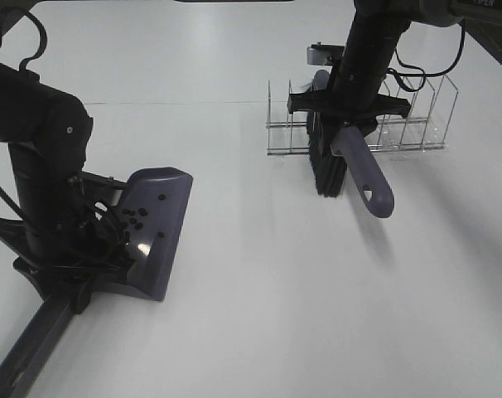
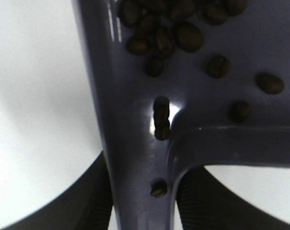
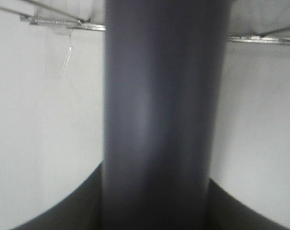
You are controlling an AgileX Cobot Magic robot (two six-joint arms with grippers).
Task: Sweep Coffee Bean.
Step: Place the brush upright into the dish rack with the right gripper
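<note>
The purple-grey dustpan rests on the white table at the left, its handle pointing toward the near left corner. Several coffee beans lie inside it. The left wrist view shows them up close on the pan. My left gripper is shut on the dustpan's handle, its fingers on either side. My right gripper is shut on the brush, whose black bristles touch the table by the rack. The brush handle fills the right wrist view.
A metal wire rack stands at the back right, just behind the brush; its edge shows in the right wrist view. White table lies between the dustpan and the brush.
</note>
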